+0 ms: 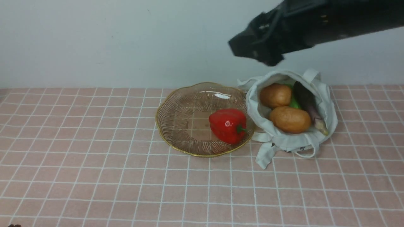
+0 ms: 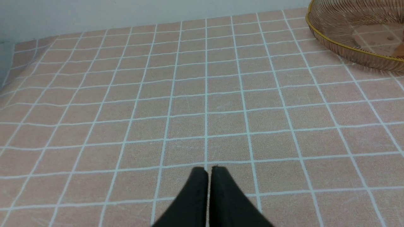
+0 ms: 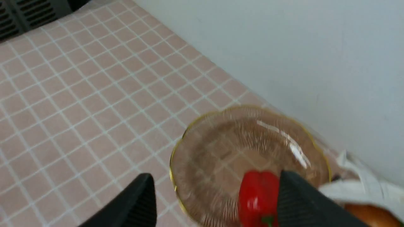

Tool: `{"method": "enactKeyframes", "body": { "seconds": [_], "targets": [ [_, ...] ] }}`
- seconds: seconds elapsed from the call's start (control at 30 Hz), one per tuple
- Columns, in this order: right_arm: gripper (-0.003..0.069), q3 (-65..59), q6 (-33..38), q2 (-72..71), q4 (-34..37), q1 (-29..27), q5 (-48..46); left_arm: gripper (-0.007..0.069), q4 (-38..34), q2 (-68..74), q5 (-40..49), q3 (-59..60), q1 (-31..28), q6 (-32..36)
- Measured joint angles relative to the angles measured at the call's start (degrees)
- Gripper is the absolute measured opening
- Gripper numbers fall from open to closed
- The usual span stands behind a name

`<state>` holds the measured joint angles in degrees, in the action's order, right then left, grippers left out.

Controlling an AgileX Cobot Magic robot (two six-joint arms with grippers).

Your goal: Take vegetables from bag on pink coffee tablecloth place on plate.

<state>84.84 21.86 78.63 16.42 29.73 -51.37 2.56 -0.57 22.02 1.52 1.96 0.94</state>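
A red bell pepper [image 1: 228, 125] lies in the amber glass plate [image 1: 176, 110] on the pink grid tablecloth [image 1: 94, 164]. To the plate's right the off-white bag [image 1: 325, 104] lies open, holding two brown potatoes [image 1: 275, 95] [image 1: 289, 119], a dark eggplant [image 1: 307, 102] and a small green piece [image 1: 294, 102]. My right gripper [image 1: 266, 60] hangs high above the bag and plate's far edge; in its wrist view it [image 3: 214, 186] is open and empty, above the pepper [image 3: 255, 197] and plate [image 3: 221, 138]. My left gripper [image 2: 209, 170] is shut and empty, low over bare cloth.
A pale wall runs close behind the plate and bag. The bag's strap handles [image 1: 265, 154] trail onto the cloth in front of it. The plate's rim [image 2: 347, 47] lies ahead and to one side of the left gripper.
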Motion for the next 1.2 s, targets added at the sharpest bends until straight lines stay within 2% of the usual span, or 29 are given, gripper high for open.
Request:
{"method": "enactKeyframes", "body": {
  "seconds": [0.07,0.1,0.17,0.27,0.3,0.33,0.57,0.63,0.67,0.73,0.77,0.8,0.9,0.93,1.07,1.2],
  "targets": [
    [0.0332,0.0,-7.2,-5.3,-7.0,-0.2,-10.9,-0.0004,0.0,0.0,0.0,0.0,0.0,0.0],
    [0.0323,0.0,-8.1,-6.5,-8.1,-0.2,-13.2,-0.0004,0.0,0.0,0.0,0.0,0.0,0.0],
    [0.0199,0.0,-12.5,-10.9,-13.9,-0.2,-19.5,-0.0004,0.0,0.0,0.0,0.0,0.0,0.0],
    [0.0061,-1.5,-15.4,-16.9,-18.4,-0.2,-20.7,-0.0004,0.0,0.0,0.0,0.0,0.0,0.0],
    [0.0053,-1.7,-15.6,-17.4,-18.8,-0.2,-20.8,-0.0004,0.0,0.0,0.0,0.0,0.0,0.0],
    [0.0014,-4.0,-16.1,-21.6,-19.4,-0.2,-21.0,-0.0004,0.0,0.0,0.0,0.0,0.0,0.0],
    [-0.0013,-15.8,-18.6,-36.6,-19.7,-0.2,-21.5,-0.0004,0.0,0.0,0.0,0.0,0.0,0.0],
    [-0.0014,-25.1,-20.0,-45.2,-19.4,-0.2,-19.7,-0.0004,0.0,0.0,0.0,0.0,0.0,0.0],
    [-0.0014,-25.9,-20.2,-45.8,-19.4,-0.2,-19.2,-0.0004,0.0,0.0,0.0,0.0,0.0,0.0],
    [-0.0015,-37.4,-21.6,-53.7,-19.3,-0.2,-8.7,-0.0004,0.0,0.0,0.0,0.0,0.0,0.0],
    [-0.0015,-38.3,-21.6,-54.2,-19.3,-0.2,-7.7,-0.0004,0.0,0.0,0.0,0.0,0.0,0.0],
    [-0.0015,-44.9,-21.9,-57.4,-19.3,-0.2,0.1,-0.0004,0.0,0.0,0.0,0.0,0.0,0.0],
    [-0.0015,-52.1,-21.9,-60.2,-19.2,-0.2,9.9,-0.0004,0.0,0.0,0.0,0.0,0.0,0.0],
    [-0.0015,-57.5,-21.9,-61.7,-19.2,-0.2,17.7,-0.0004,0.0,0.0,0.0,0.0,0.0,0.0],
    [-0.0015,-64.1,-21.9,-62.8,-19.2,-0.2,28.5,-0.0004,0.0,0.0,0.0,0.0,0.0,0.0],
    [-0.0015,-69.4,-21.9,-62.8,-19.2,-0.2,32.3,-0.0004,0.0,0.0,0.0,0.0,0.0,0.0]
  ]
}}
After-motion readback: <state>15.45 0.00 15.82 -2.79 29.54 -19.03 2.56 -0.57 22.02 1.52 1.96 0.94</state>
